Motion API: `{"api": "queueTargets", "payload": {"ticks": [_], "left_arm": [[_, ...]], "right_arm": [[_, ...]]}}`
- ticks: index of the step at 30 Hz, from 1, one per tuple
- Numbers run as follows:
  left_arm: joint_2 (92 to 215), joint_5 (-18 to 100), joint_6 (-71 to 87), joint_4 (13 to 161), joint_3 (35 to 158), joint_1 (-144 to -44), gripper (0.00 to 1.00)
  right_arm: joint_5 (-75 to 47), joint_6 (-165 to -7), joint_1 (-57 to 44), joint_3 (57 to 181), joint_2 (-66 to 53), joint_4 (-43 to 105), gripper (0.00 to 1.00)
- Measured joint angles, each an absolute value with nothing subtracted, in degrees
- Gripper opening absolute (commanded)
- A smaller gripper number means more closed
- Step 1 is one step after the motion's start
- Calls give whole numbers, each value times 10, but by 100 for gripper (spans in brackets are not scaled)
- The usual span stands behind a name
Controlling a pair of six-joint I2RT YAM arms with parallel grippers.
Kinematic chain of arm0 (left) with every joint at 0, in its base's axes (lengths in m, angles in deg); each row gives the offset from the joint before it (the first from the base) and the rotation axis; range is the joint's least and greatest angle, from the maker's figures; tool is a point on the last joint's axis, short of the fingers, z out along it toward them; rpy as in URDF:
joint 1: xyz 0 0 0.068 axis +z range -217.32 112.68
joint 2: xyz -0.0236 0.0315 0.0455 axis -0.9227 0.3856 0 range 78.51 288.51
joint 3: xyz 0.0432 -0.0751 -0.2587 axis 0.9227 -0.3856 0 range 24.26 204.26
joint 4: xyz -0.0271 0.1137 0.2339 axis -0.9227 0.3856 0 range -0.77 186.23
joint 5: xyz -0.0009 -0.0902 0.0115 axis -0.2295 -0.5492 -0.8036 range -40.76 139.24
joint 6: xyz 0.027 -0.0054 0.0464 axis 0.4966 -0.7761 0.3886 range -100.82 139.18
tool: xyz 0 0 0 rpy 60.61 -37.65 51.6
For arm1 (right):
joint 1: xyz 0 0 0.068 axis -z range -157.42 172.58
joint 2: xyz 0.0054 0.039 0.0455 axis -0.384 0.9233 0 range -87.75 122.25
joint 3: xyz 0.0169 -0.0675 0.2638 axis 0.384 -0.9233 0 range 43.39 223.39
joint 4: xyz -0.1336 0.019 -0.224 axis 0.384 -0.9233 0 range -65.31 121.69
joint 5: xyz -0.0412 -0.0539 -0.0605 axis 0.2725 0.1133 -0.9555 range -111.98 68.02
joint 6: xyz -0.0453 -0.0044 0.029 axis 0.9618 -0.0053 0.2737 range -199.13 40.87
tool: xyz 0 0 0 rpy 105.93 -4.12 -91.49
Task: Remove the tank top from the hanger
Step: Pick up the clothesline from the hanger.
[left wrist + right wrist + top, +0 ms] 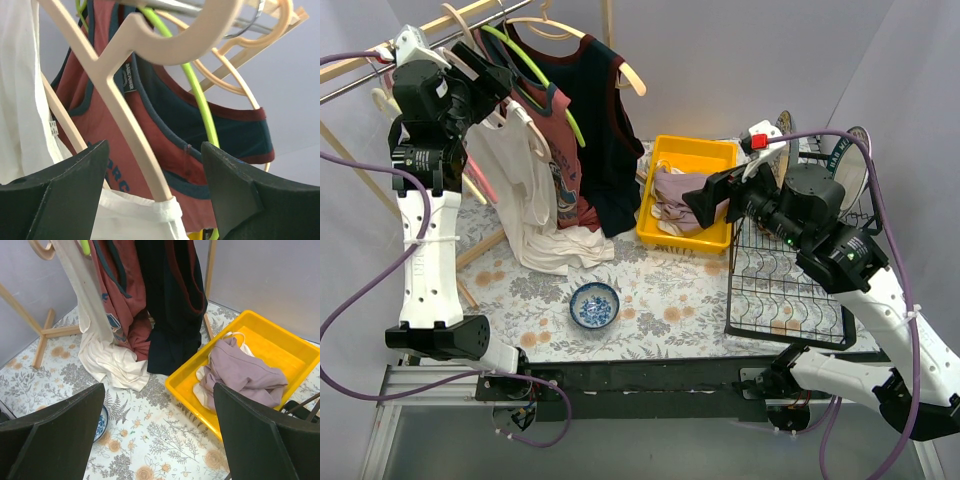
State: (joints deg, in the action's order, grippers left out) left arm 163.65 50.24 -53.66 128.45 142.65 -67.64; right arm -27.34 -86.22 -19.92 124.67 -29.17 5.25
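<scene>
A white tank top [525, 200] hangs on a beige hanger [125, 115] at the left of the rail, its hem bunched on the table. Its strap [145, 217] sits on the hanger arm. My left gripper [154, 150] is open, raised at the rail [360, 75], with that hanger arm between its jaws and not touching them. Behind it hang a red tank top [560, 150] on a green hanger [200, 100] and a dark navy tank top [605, 140]. My right gripper [159, 390] is open and empty above the table, beside the yellow tray [665, 240].
The yellow tray [190, 390] holds a purple cloth [240, 372]. A blue-patterned bowl [594, 304] sits on the floral table front of centre. A black wire rack [785, 290] stands at the right. The wooden feet of the clothes stand [47, 332] rest at the left.
</scene>
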Motion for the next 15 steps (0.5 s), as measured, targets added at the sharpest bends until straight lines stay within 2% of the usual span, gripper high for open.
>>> {"api": "queueTargets", "payload": {"ticks": [8, 15], "left_arm": [[1633, 477, -596, 1271, 1381, -676, 69], [1632, 460, -629, 1256, 1373, -676, 54]], "right_arm": [[-276, -856, -199, 1231, -309, 62, 97], [-283, -848, -199, 1222, -330, 65, 98]]}}
